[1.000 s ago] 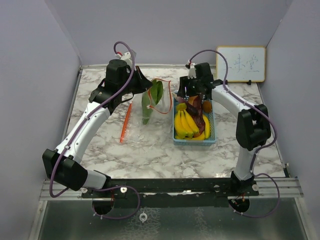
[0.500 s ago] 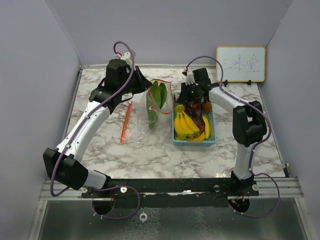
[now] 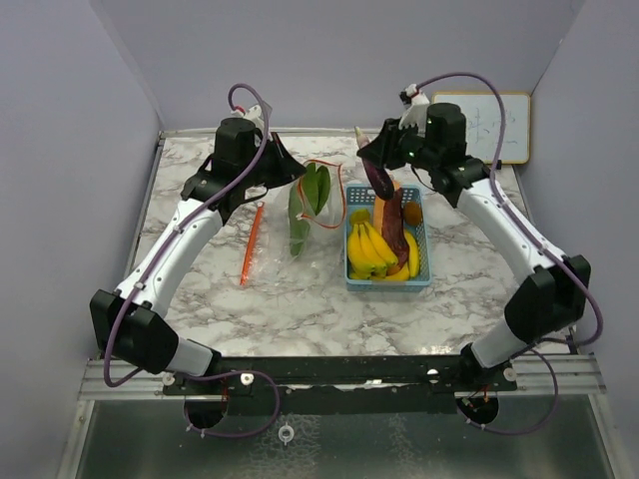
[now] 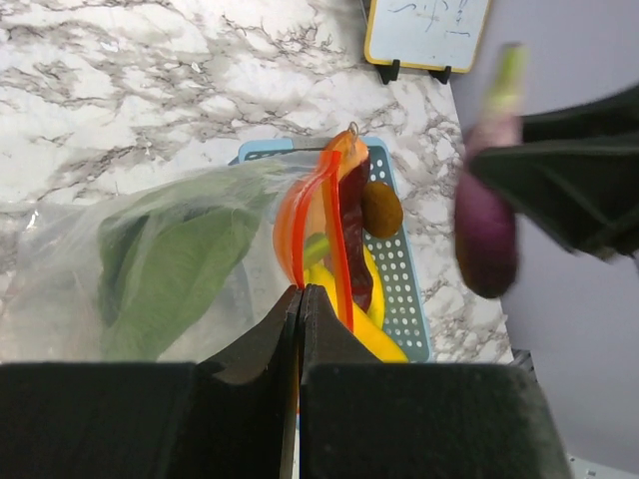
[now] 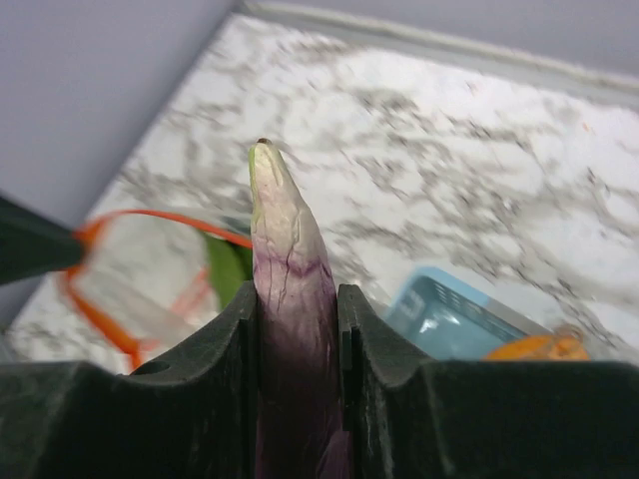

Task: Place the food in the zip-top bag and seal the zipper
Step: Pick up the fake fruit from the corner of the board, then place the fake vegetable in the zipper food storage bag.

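R gripper lifted eggplant out of basket, clamped round it, straight up; L gripper pinched shut on bag rim. Insert next.

Left arm: white tubular links, bulky black joint housings. Left cable: purple, run along the arm's length. Right arm: same make, white links, black joints. Right cable: purple, matching. Left pincer: two matte black fingers, flat inner faces. Right pincer: black fingers, rounded shoulders. Rail: black, perforated, carries both bases; pale bolt heads showing.
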Controlling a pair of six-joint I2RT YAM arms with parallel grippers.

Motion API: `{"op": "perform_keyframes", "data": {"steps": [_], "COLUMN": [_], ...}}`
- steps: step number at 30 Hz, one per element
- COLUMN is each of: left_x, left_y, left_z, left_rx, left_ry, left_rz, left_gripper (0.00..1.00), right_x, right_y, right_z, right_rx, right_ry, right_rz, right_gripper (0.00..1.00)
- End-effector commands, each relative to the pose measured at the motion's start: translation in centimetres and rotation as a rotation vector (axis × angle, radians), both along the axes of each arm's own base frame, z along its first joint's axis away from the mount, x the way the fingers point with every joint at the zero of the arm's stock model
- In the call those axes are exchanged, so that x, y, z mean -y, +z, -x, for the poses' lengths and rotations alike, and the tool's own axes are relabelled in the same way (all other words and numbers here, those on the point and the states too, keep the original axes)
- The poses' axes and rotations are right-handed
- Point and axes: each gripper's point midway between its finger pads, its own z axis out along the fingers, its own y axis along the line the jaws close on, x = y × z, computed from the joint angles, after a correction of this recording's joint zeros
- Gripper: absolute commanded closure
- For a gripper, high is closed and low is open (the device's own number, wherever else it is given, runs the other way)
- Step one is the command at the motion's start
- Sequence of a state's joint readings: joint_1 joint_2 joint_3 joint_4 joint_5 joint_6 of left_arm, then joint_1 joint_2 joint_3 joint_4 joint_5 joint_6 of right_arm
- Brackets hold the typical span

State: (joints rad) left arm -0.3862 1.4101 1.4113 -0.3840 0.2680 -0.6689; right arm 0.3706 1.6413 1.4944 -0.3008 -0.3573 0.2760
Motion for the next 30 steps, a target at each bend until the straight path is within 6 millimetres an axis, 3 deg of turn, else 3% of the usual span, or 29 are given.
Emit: {"op": "perform_keyframes", "data": {"steps": [1, 4, 7, 10, 18, 22, 26, 28, 30], "left_x": [1.0, 1.2, 1.6, 2.1, 2.4, 2.4, 2.4, 2.4, 2.5], "left_y": [0.7, 0.7, 0.7, 0.6, 0.5, 0.7, 1.0, 0.9, 0.7], "left_z": [0.0, 0.1, 0.3, 0.4, 1.1, 1.4, 1.7, 1.7, 1.7], "left_rx": [-0.023, -0.035, -0.05, -0.067, -0.093, -0.099, -0.097, -0.098, -0.101], "left_ry": [-0.03, -0.033, -0.043, -0.056, -0.072, -0.081, -0.087, -0.088, -0.09], "left_rz": [0.065, 0.085, 0.112, 0.142, 0.162, 0.172, 0.175, 0.171, 0.171], "left_gripper": [1.0, 1.0, 1.0, 1.0, 1.0, 1.0, 1.0, 1.0, 1.0], "right_x": [-3.0, -3.2, -3.1, -4.3, -7.7, -8.0, -6.6, -5.8, -5.7], "right_y": [8.3, 9.9, 10.0, 9.9, 8.5, 5.9, 2.7, 1.5, 0.4], "right_z": [4.6, 5.9, 5.8, 5.8, 3.3, 2.8, 2.9, 3.1, 3.7], "right_rx": [0.125, 0.191, 0.236, 0.285, 0.42, 0.465, 0.465, 0.453, 0.425], "right_ry": [0.131, 0.089, -0.024, -0.127, -0.272, -0.355, -0.418, -0.443, -0.418], "right_rz": [-0.258, -0.348, -0.409, -0.45, -0.369, -0.243, -0.139, -0.092, -0.063], "right_gripper": [0.93, 0.93, 0.93, 0.95, 0.95, 0.95, 0.94, 0.86, 0.71]}}
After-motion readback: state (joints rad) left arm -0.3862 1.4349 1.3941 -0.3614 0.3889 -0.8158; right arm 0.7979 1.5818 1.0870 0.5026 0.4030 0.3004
